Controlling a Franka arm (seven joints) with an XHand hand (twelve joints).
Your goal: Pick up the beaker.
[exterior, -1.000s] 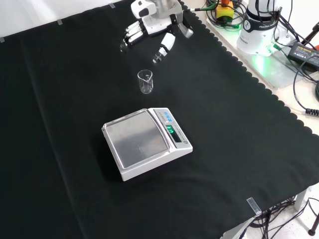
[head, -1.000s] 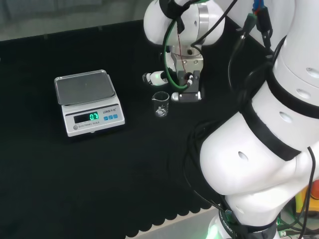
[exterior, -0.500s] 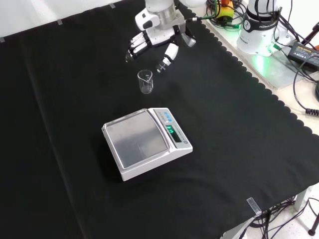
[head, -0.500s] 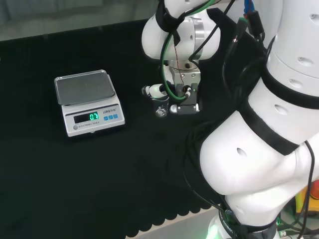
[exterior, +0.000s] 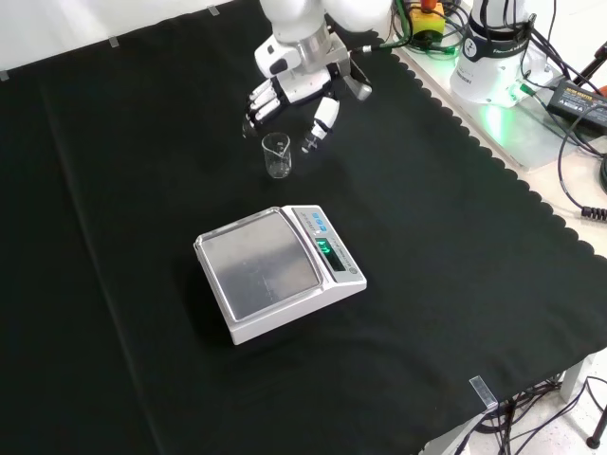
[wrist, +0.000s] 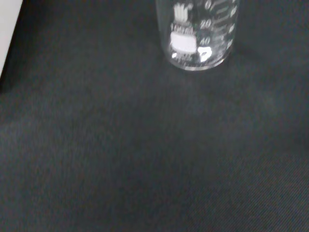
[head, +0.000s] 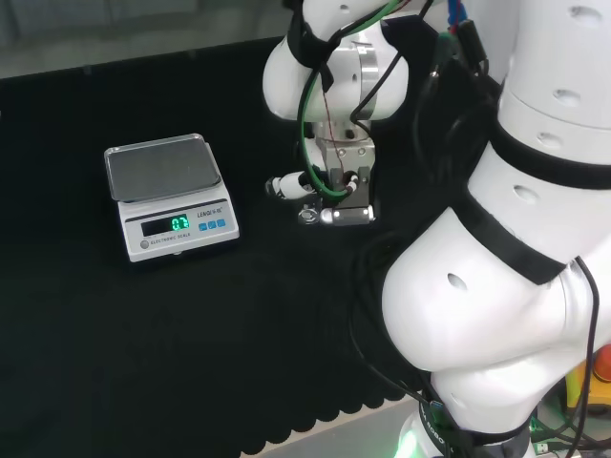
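The surface (exterior: 455, 246), draped in black cloth, carries a white scale (exterior: 278, 270) with a bare steel pan and a lit green display. In the front view the hand (exterior: 289, 87) hangs just behind a small clear beaker (exterior: 276, 155), which stands upright on the cloth between the hand and the scale. The fingers (exterior: 260, 100) are spread and only slightly bent, open, gripping nothing; they flank the beaker's rim on one side, the thumb (exterior: 321, 121) on the other, and contact cannot be told. The beaker (wrist: 200, 34), with white graduation marks, looks empty.
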